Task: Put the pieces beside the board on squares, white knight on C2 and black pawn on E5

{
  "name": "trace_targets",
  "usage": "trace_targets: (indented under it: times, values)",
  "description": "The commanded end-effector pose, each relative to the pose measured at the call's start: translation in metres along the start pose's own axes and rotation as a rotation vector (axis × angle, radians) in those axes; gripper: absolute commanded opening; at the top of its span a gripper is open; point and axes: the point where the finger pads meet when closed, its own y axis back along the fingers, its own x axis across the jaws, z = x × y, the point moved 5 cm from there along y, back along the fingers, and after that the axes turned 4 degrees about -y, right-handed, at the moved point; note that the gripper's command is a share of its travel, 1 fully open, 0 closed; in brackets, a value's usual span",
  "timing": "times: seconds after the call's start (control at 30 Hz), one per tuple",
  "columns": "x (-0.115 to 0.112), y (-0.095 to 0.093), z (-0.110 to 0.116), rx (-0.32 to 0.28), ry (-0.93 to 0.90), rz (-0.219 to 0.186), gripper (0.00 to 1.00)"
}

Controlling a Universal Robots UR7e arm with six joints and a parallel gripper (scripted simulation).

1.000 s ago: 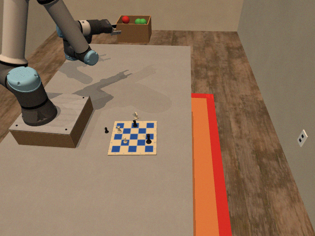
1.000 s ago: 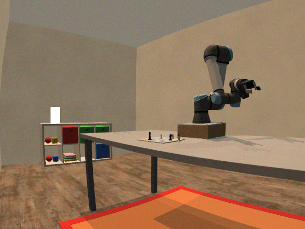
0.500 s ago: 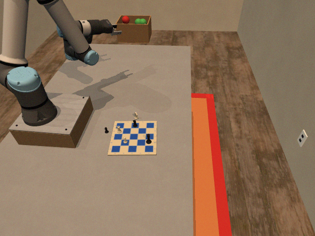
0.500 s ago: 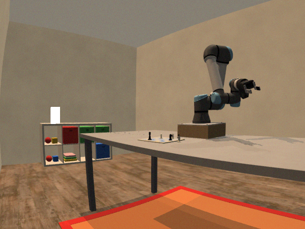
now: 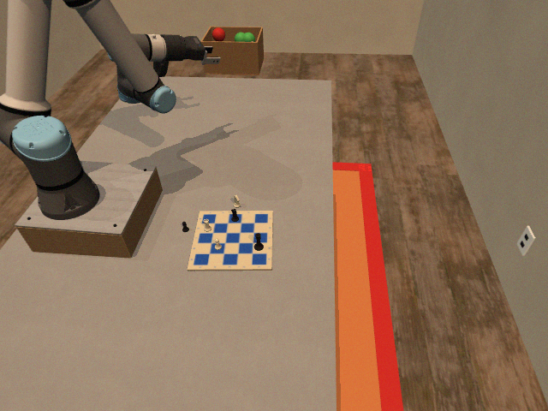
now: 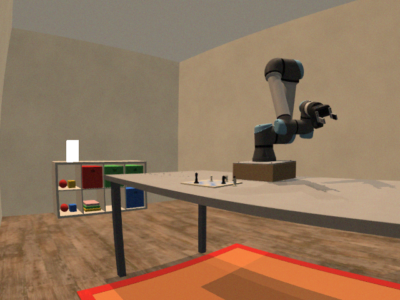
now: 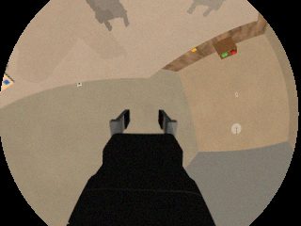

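One board carries four pieces, two white and two black; two more stand off it, a white knight at twelve o'clock and a black pawn at nine o'clock.

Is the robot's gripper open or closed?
Open. The gripper has its two fingers apart, with nothing between them.

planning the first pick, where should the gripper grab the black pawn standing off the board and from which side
Grip the black pawn around its narrow upper body, coming straight down from above. It stands upright and alone on the table, apart from the board, so the open gripper can straddle it, I'd judge.
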Motion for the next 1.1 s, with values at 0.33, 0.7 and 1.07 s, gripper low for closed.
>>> trace_targets:
  times: [0.33, 0.7, 1.07]
  values:
    - [-0.065, -0.034, 0.024, 0.088, 0.052, -0.152, 1.0]
    - [-0.154, -0.056, 0.054, 0.22, 0.088, -0.331, 1.0]
    - [-0.258, -0.048, 0.085, 0.391, 0.085, -0.51, 1.0]
